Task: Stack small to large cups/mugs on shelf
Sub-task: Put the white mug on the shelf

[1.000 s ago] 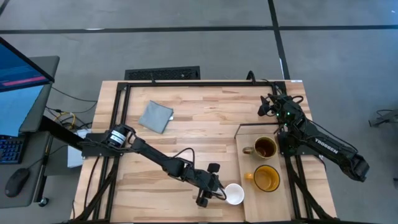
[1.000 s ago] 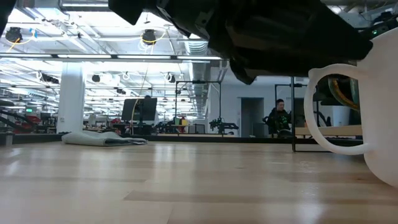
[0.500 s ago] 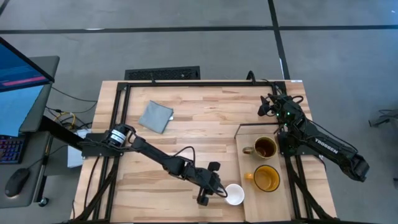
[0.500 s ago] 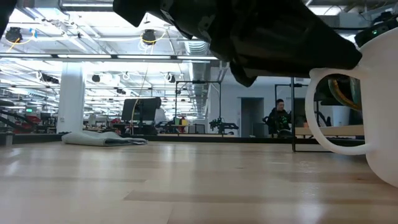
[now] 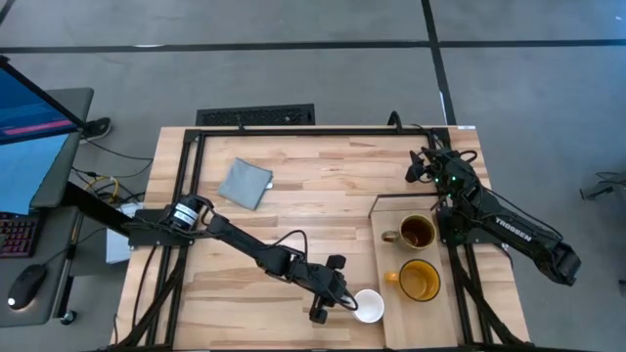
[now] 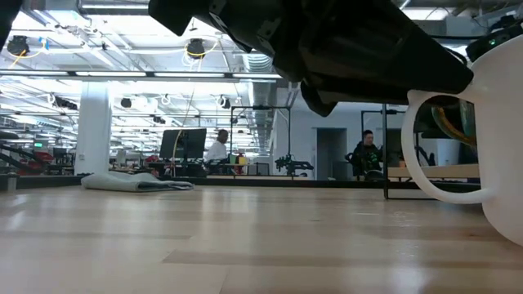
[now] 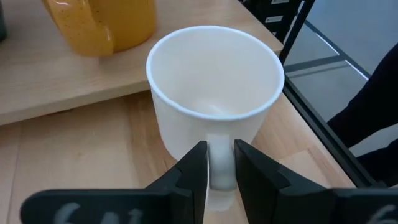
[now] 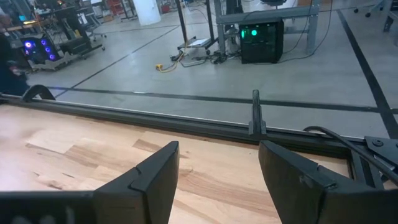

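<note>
Three mugs were in play. At left, our left gripper (image 7: 219,163) pinched the white mug's (image 5: 369,305) handle on the tabletop beside the shelf (image 5: 383,207). Brown mug (image 5: 416,233) and yellow mug (image 5: 419,280) sat aboard. Next, we judged, came lifting it. Our right gripper (image 8: 217,165) waited, spread and empty.

White mug (image 7: 214,106) upright beside shelf (image 5: 383,207)
</note>
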Available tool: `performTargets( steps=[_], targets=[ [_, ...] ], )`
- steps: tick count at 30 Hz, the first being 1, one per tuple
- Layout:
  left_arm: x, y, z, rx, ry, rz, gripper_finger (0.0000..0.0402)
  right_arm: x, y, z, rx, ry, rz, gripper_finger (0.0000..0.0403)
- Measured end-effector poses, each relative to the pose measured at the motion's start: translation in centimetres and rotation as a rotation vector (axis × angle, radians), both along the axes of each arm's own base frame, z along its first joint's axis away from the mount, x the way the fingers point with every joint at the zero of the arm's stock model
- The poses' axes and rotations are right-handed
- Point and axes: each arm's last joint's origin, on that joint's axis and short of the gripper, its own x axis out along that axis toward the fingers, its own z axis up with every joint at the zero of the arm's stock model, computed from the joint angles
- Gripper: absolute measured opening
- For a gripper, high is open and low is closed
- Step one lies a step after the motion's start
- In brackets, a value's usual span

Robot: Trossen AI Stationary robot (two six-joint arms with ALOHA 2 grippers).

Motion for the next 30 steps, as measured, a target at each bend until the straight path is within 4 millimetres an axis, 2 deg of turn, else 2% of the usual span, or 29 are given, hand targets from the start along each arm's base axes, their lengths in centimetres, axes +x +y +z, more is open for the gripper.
performTargets(
  steps=[10,16,20,30],
  targets=[
    [0.02,0.06,-0.02,-0.008,0.005,0.015,0.0034,0.0,0.0,0.01,0.0,0.0,0.0,0.0244],
    [0.02,0.06,-0.01,-0.007,0.004,0.044,0.0045,0.0,0.0,0.0,0.0,0.0,0.0,0.0244],
    [0.01,0.04,-0.01,-0.016,0.008,0.059,0.0033,0.0,0.0,0.0,0.0,0.0,0.0,0.0244],
    [-0.04,-0.06,-0.03,-0.025,0.01,0.079,0.0032,0.0,0.0,0.0,0.0,0.0,0.0,0.0244]
  ],
)
